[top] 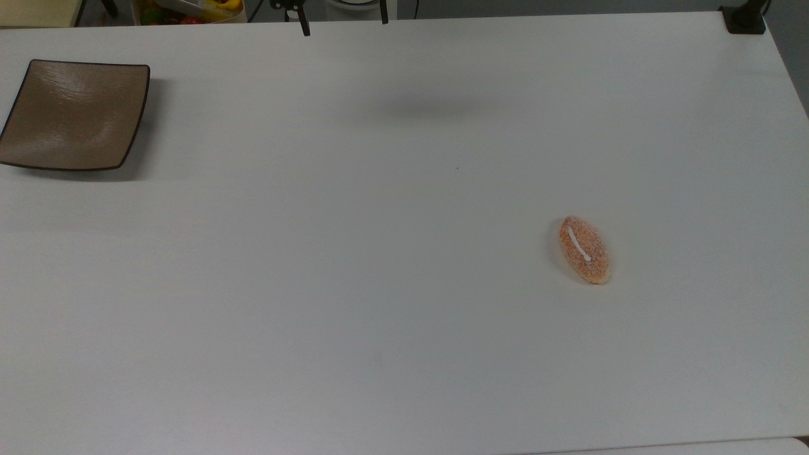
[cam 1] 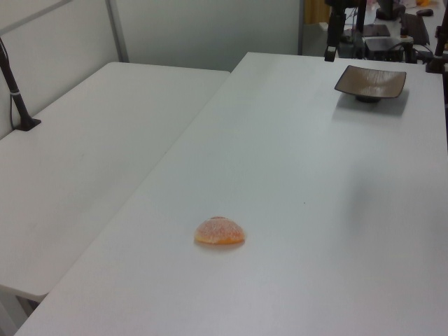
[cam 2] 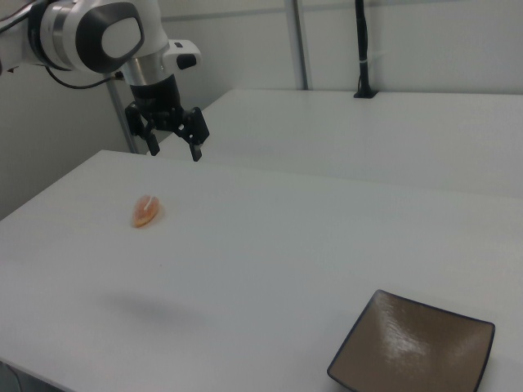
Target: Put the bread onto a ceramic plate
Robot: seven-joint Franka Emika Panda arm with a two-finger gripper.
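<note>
The bread (top: 583, 249), a small orange-tan sugary roll with a white stripe, lies on the white table at the top view's right. It also appears near the front in the left view (cam 1: 220, 232) and at the left in the right view (cam 2: 146, 211). The square brown ceramic plate (top: 74, 114) sits bare at the top view's far left (cam 1: 370, 81) (cam 2: 413, 351). My gripper (cam 2: 174, 152) hangs open and holds nothing, well above the table, up and behind the bread in the right view. Its two fingertips poke in at the top view's upper edge (top: 345, 22).
A second white table (cam 1: 105, 126) adjoins this one. A black clamped post (cam 2: 364, 49) stands on it. A bin of colourful items (top: 189, 9) lies beyond the far edge. Wide bare tabletop (top: 354, 253) separates bread and plate.
</note>
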